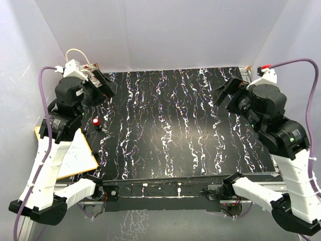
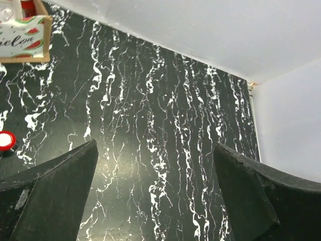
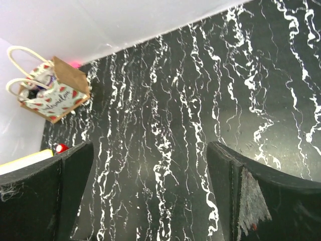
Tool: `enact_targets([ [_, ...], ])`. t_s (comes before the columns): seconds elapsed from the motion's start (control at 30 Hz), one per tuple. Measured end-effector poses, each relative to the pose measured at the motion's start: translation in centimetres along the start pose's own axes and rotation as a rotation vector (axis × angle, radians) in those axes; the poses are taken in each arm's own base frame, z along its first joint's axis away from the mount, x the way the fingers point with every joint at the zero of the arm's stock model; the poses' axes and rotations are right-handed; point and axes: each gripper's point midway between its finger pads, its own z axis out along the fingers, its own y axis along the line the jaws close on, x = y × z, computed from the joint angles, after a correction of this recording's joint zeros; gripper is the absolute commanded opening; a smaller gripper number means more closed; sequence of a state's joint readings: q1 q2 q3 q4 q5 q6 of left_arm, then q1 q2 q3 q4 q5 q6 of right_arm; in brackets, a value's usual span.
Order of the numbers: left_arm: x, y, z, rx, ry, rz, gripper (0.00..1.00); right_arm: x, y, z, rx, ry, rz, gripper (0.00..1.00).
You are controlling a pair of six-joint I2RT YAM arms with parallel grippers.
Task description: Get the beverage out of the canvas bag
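At the desk's far left corner, the canvas bag (image 3: 55, 95) stands upright.
Left gripper (image 2: 155, 150) and right gripper (image 3: 149, 148) both gape wide, empty; the drink inside is too small to make out, and a one-armed pull could tip or drag the light bag.

Left gripper (image 2: 155, 145) and right gripper (image 3: 149, 145) gape, apparently aloft
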State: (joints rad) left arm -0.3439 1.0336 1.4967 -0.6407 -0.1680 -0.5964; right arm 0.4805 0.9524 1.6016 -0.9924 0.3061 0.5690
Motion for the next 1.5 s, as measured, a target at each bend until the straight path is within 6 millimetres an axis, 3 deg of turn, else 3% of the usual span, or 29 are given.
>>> enact_targets([
  [0.17,1.8,2.6,3.2,-0.089,0.051,-0.083,0.97,2.6,-1.2,2.6,0.044,0.096,-0.012,0.98],
  [0.37,4.0,6.0,7.4,-0.198,0.110,-0.205,0.97,7.4,-3.3,5.9,0.096,0.264,-0.026,0.98],
  [0.57,4.7,9.3,10.2,-0.289,0.108,-0.350,0.97,10.1,-4.5,7.6,0.112,0.361,-0.015,0.98],
  [0.7,4.3,11.0,10.9,-0.330,0.072,-0.448,0.97,10.3,-4.4,8.3,0.092,0.374,-0.020,0.98],
  [0.87,2.2,12.6,11.4,-0.363,-0.019,-0.585,0.97,10.0,-3.7,8.6,0.038,0.362,-0.073,0.98],
  [1.07,0.4,15.8,13.1,-0.482,-0.131,-0.728,0.96,10.7,-1.0,8.4,-0.069,0.358,-0.193,0.98],
  [1.17,-0.6,18.0,14.8,-0.547,-0.198,-0.765,0.93,10.9,0.5,8.0,-0.126,0.345,-0.245,0.98],
  [1.33,-1.9,21.8,18.6,-0.622,-0.285,-0.837,0.88,9.9,1.3,7.0,-0.162,0.286,-0.291,0.98],
  [1.5,-1.4,24.8,22.3,-0.651,-0.318,-0.886,0.91,8.6,1.2,6.1,-0.160,0.214,-0.322,0.98],
])
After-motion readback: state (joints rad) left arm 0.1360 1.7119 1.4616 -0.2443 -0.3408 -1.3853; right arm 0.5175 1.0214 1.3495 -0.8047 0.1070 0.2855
